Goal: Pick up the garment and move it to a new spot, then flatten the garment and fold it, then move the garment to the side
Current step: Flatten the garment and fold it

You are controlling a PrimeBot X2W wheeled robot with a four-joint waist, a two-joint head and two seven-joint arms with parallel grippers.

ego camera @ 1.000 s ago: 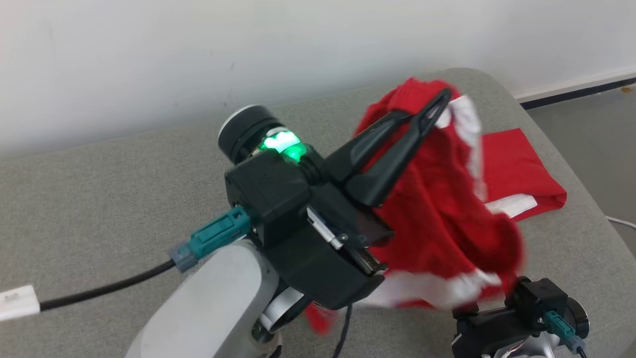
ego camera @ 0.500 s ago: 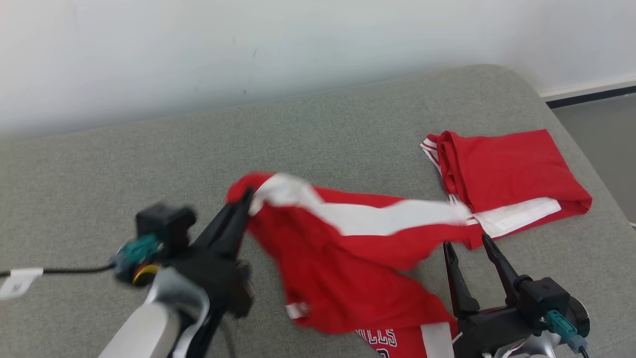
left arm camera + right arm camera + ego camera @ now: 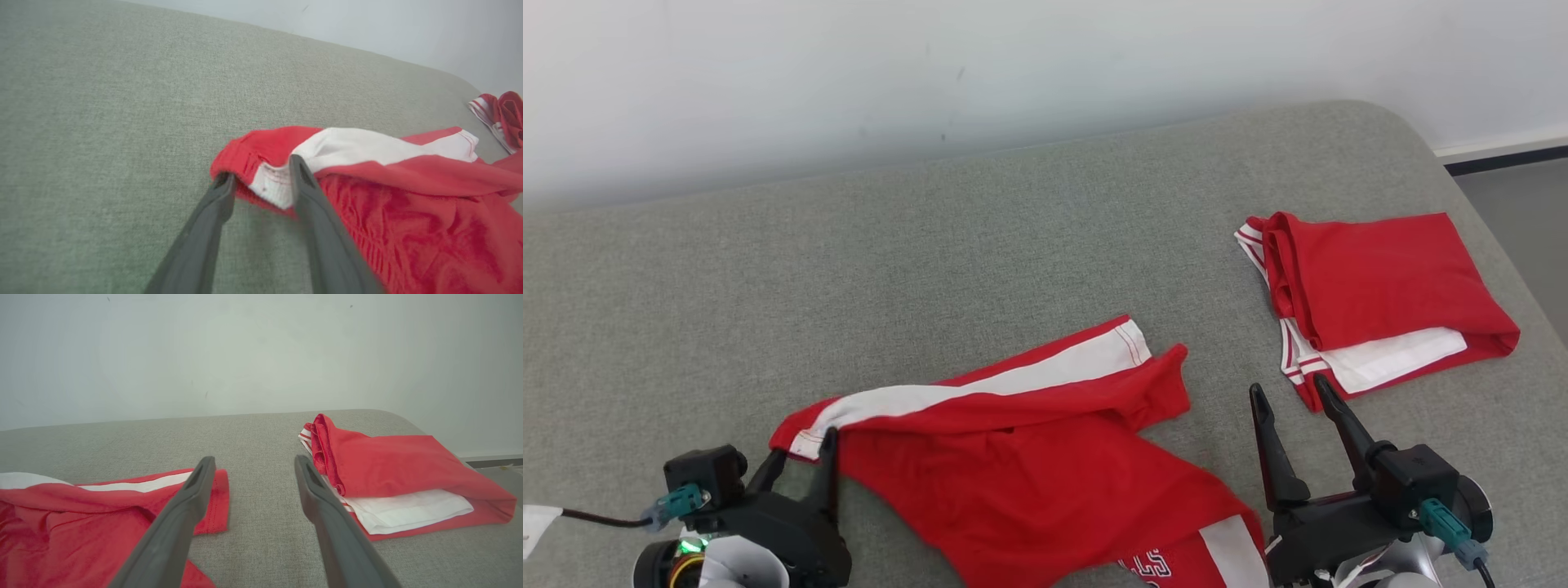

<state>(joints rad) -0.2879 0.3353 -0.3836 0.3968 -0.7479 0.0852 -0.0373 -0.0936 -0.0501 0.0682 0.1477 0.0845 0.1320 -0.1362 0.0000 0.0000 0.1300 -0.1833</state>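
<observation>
The garment [image 3: 1029, 457] is a pair of red shorts with a white side stripe, lying crumpled on the grey cushion [image 3: 931, 245] at the front centre. My left gripper [image 3: 805, 453] stands at its left waistband corner, jaws apart. In the left wrist view the corner of the garment [image 3: 408, 204] lies loose between the fingers of the left gripper [image 3: 261, 169]. My right gripper [image 3: 1288, 388] is open and empty just right of the garment's hem. The right wrist view shows the right gripper [image 3: 254, 459] over bare cushion, with the garment [image 3: 81, 522] to its left.
A second red and white garment [image 3: 1372, 286] lies folded at the right of the cushion, also seen as the folded garment [image 3: 388, 469] beyond my right fingers. A white wall runs behind. The cushion's rounded right edge drops to grey floor [image 3: 1527, 212].
My left arm swung the garment down from in front of the camera to the cushion's front left. The garment now lies on the cushion and the left jaws have parted. The head camera shifted slightly.
</observation>
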